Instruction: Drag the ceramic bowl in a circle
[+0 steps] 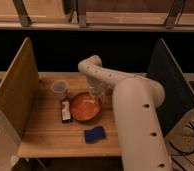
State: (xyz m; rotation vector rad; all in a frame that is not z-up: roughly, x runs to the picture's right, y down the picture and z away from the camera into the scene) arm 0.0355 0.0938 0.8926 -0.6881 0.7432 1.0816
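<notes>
The ceramic bowl [85, 106] is round, shallow and glossy orange-red. It sits near the middle of the wooden table [45, 132], close to a dark bar-shaped packet [65, 110] on its left. My white arm reaches from the lower right, bends at the back of the table and comes down to the bowl. My gripper [96, 94] is at the bowl's far right rim, touching or just inside it.
A small clear plastic cup [59, 89] stands at the back left of the bowl. A blue sponge [94, 134] lies near the front edge. A wooden side panel [17, 87] walls the left, a dark panel [170, 82] the right.
</notes>
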